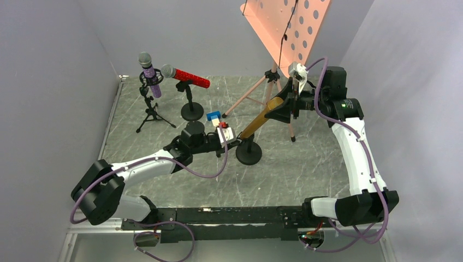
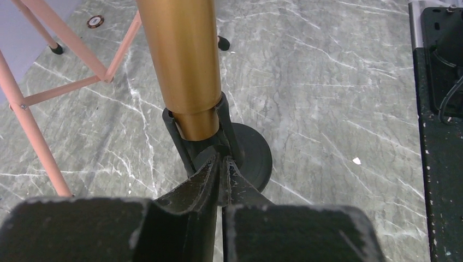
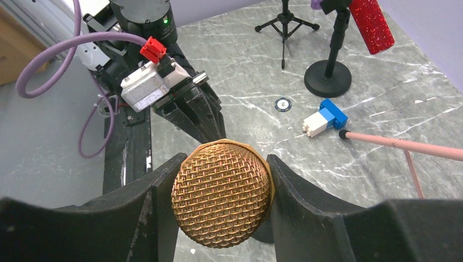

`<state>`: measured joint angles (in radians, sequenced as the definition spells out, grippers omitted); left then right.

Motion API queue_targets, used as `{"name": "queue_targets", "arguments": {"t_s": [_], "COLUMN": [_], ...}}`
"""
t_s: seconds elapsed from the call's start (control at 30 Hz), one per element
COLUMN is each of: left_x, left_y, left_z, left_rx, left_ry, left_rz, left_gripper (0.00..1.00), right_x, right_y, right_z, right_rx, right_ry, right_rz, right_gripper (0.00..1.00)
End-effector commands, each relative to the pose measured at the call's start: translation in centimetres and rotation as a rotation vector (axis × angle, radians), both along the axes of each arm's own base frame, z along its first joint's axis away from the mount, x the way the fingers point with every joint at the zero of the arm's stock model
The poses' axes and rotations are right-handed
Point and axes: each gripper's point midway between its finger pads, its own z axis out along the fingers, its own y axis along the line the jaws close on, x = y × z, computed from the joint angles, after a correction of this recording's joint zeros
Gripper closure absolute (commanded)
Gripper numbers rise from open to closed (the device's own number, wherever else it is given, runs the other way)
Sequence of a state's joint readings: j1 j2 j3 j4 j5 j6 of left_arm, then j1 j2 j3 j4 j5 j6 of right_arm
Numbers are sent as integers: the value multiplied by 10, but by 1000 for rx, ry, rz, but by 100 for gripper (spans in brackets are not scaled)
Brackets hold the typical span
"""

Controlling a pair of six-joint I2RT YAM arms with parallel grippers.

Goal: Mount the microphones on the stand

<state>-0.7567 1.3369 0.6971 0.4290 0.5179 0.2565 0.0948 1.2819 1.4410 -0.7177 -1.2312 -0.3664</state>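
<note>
**Operator:** Where does the gold one sit?

**Inspector:** Item one. The gold microphone [image 1: 262,117] leans steeply. Its tail is seated in the black clip [image 2: 176,131] of the near stand [image 1: 249,155], and its mesh head is raised toward the back right. Your right end effector [image 3: 223,174] pinches that mesh head, with one finger touching it on each side.

**Operator:** And my left side?

**Inspector:** Item two. Your left end effector [image 2: 221,166] has its fingers pressed together with only a slit between them. The tips are at the foot of the clip, just under the gold barrel. I cannot tell from your wrist view whether they nip any part of the stand. The stand's round base rests flat on the table [image 1: 306,169].

**Operator:** The other two?

**Inspector:** Item three. The purple microphone [image 1: 150,73] sits near upright in a tripod stand [image 1: 152,112] at the back left, silver head up. Just to its right, the red microphone [image 1: 188,78] lies close to level in a round-foot stand [image 1: 191,112], with its silver head toward the purple one. Both are well apart from your end effectors.

**Operator:** Anything loose?

**Inspector:** Item four. A blue-and-white block [image 3: 326,118] lies on the table between the round-foot stand and the near stand, with a small round chip [image 3: 282,103] near it. A pink music stand [image 1: 284,33] stands at the back, and one leg tip ends just beside the block.
</note>
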Motion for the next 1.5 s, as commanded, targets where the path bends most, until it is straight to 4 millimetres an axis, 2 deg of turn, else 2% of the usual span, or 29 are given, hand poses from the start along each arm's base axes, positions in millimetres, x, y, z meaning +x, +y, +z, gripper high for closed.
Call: {"name": "queue_targets", "arguments": {"t_s": [0.0, 0.33, 0.67, 1.47], "left_x": [11, 16, 14, 17], "left_y": [-11, -6, -8, -9], "left_z": [28, 31, 28, 26], "left_rx": [-59, -80, -85, -80], "left_ry": [-75, -87, -51, -42], "left_rz": [41, 106, 102, 111], "left_gripper": [88, 84, 65, 62], "right_x": [9, 8, 11, 14], "right_y": [-3, -3, -5, 3], "right_z": [-5, -6, -9, -37], "right_rx": [-22, -20, -46, -100], "right_ry": [17, 18, 5, 65], "right_rz": [-31, -26, -53, -16], "right_gripper": [87, 87, 87, 88]}}
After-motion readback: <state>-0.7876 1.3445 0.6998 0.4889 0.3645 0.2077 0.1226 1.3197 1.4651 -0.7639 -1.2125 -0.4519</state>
